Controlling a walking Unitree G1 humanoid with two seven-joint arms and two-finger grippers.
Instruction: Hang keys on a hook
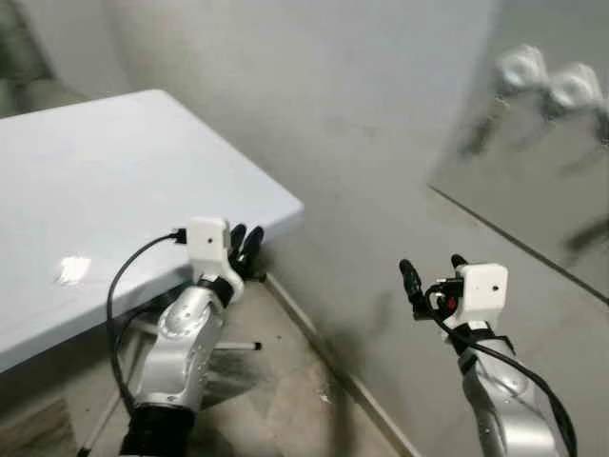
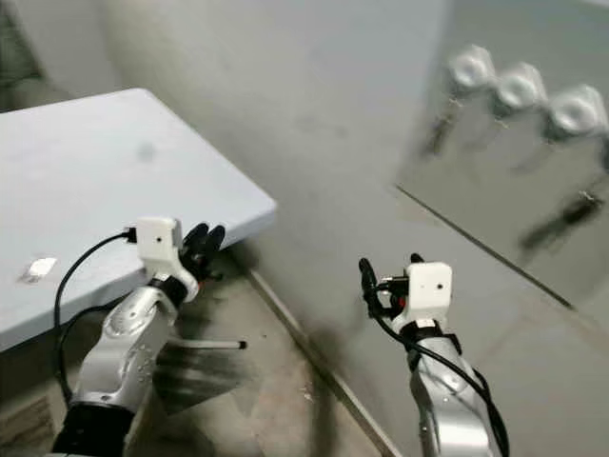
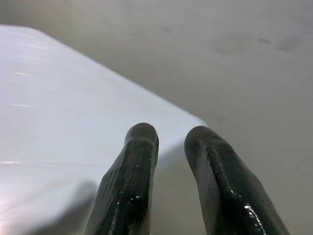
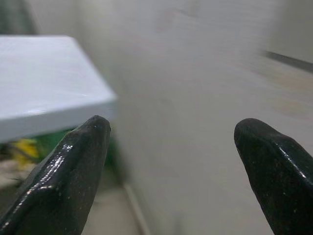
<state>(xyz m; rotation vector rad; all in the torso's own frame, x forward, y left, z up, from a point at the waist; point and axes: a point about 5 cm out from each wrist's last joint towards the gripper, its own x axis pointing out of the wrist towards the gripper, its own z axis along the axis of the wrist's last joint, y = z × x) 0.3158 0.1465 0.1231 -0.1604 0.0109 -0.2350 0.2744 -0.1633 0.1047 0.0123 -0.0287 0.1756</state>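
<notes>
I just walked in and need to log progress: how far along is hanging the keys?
It looks done. The right gripper is raised before the wall with its jaws open and empty; the left gripper sits at the white table corner, jaws slightly apart, holding nothing. Hanging keys can be made out. Round hooks hold them on the shiny panel. Finding, grasping and hanging the keys are all done.

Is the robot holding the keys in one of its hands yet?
No. The left end effector and right end effector both have fingers apart with nothing between them, near the white table.
</notes>
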